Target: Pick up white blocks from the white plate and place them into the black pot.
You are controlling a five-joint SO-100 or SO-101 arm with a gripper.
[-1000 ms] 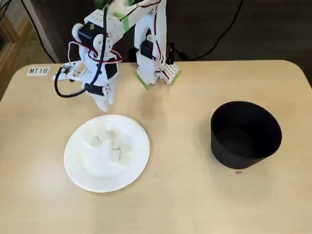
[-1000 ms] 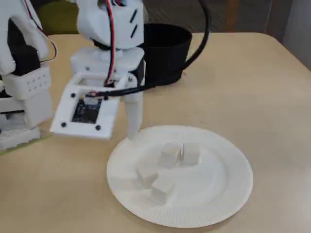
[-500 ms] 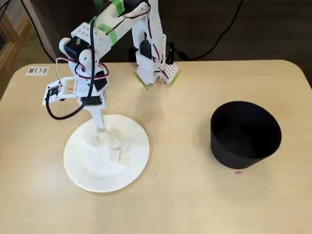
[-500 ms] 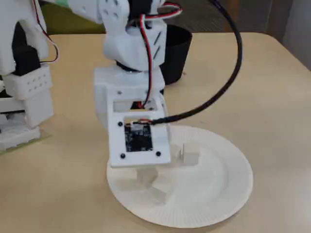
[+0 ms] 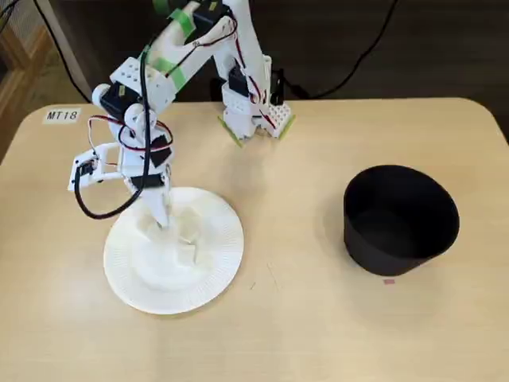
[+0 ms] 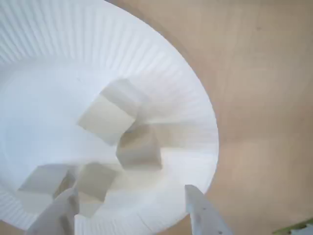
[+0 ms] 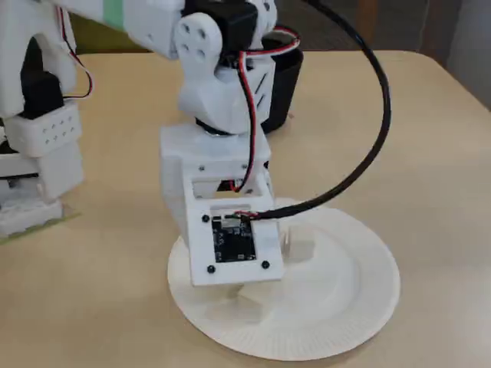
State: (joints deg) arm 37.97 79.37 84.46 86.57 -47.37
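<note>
The white blocks (image 6: pixel 106 113) sit in a little bunch on the white plate (image 5: pixel 131 279), which lies on the left part of the table (image 5: pixel 286 318) in the fixed view from above. In the wrist view four blocks show, close together, some touching. The black pot (image 5: pixel 400 219) stands well apart on the right side of the table, with a tiny pink mark (image 5: pixel 389 281) just in front of it.

Half a second ago the arm was already over the plate. Now it has bent a bit lower, and the plate has stayed in place. In the other fixed view the flat camera board (image 7: pixel 234 245) hides more of the blocks than before.

The claw (image 6: pixel 132 210) points down at the plate. Its two fingers are spread wide, one at each side of the blocks nearest it. One finger (image 6: pixel 56 215) looks like it touches a block's edge, but I cannot tell. The claw holds nothing.

A small label (image 5: pixel 62 115) sits at the table's far left corner.
</note>
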